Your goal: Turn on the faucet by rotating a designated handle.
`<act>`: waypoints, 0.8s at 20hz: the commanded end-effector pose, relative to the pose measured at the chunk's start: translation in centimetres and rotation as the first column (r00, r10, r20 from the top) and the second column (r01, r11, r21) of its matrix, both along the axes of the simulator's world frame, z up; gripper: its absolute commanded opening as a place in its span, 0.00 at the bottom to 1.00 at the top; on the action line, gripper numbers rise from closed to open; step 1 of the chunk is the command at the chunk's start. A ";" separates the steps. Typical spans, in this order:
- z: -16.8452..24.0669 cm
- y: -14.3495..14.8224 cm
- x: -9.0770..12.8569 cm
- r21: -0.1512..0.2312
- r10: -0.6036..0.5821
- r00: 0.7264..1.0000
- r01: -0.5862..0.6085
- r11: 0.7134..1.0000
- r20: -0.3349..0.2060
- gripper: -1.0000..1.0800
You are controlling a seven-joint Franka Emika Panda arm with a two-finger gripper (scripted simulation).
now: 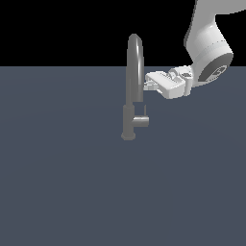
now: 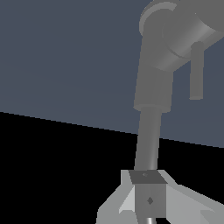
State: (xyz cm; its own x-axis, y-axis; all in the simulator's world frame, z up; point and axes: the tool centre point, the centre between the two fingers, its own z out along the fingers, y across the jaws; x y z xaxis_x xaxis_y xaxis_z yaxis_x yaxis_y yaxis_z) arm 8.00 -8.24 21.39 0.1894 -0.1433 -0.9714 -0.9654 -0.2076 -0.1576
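I see the faucet (image 1: pixel 133 86) standing on the flat slate-blue surface (image 1: pixel 62 182), a slim grey metallic tap. Its lower part is a thicker cylindrical column, and from that a narrower tube rises and bends over in a high arch, with the spout end coming back down beside the column. The finish is smooth and shiny, with lighter highlights along the arch and on the handle.

The handle (image 1: pixel 141 120) is a short grey cylinder stub that juts sideways from the column, low down, toward the exterior view's right of the faucet. A thin rod stands up from it, near its outer end. In the wrist view the handle (image 2: pixel 183 37) shows as a broad cylinder end-on near the column, with the thin rod beside it.

My gripper (image 1: pixel 147 84) sits well above the handle, at the faucet's upper tube, reaching in from the exterior view's right. The white arm (image 1: pixel 207 45) rises behind it. In the wrist view a dark finger pad (image 2: pixel 148 194) lies against the narrow tube, but I cannot tell whether the jaws are pinching it or merely beside it.
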 end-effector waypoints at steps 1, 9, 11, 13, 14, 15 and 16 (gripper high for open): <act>-1.9 -0.2 0.4 0.042 -0.044 0.998 0.046 0.998 -0.047 0.00; -6.6 -0.4 0.8 0.126 -0.135 0.977 0.157 0.980 -0.162 0.00; -7.2 -0.3 0.8 0.136 -0.147 0.973 0.172 0.976 -0.177 0.00; -7.6 -0.3 0.8 0.142 -0.153 0.971 0.180 0.973 -0.186 0.00; -7.7 -0.3 0.8 0.143 -0.154 0.970 0.183 0.973 -0.188 0.00; -7.7 -0.3 0.8 0.143 -0.155 0.970 0.183 0.973 -0.189 0.00; -7.7 -0.3 0.8 0.143 -0.155 0.970 0.183 0.973 -0.189 0.00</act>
State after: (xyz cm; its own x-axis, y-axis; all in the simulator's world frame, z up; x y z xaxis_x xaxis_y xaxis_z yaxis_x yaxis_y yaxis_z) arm 8.79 -8.53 13.69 0.0013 -0.0016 -1.0000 -0.9996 -0.0273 -0.0013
